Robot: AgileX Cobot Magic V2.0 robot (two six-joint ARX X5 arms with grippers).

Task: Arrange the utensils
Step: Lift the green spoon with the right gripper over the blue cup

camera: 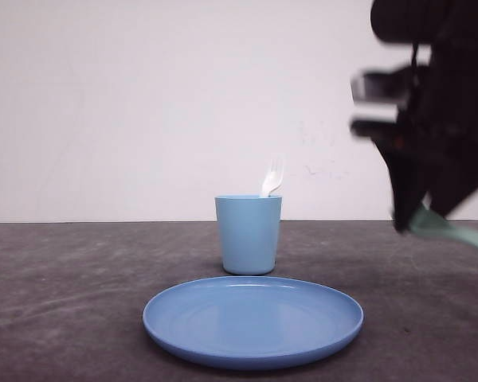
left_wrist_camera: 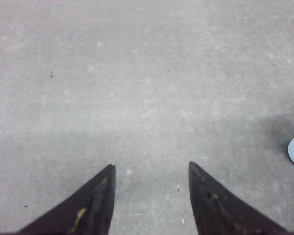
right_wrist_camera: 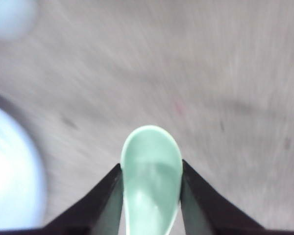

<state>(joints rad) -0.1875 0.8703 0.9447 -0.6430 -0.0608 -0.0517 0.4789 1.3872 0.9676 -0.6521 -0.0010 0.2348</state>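
Two utensils here, and they're well apart. The mint-green spoon (right_wrist_camera: 152, 181) sits pinched between the fingers of the right gripper (right_wrist_camera: 152, 196), bowl poking out past the tips, so that gripper is clamped on it. From the front, the right gripper (camera: 418, 215) hangs up in the air off to the right of the desk (camera: 64, 302), spoon (camera: 454, 229) sticking out low and tilted. The white fork (camera: 272, 177) stands tines-up in the light blue cup (camera: 248, 235), which is just behind the round blue plate (camera: 253, 321). The left gripper (left_wrist_camera: 152, 196) has its fingers spread apart over bare desk, nothing between them.
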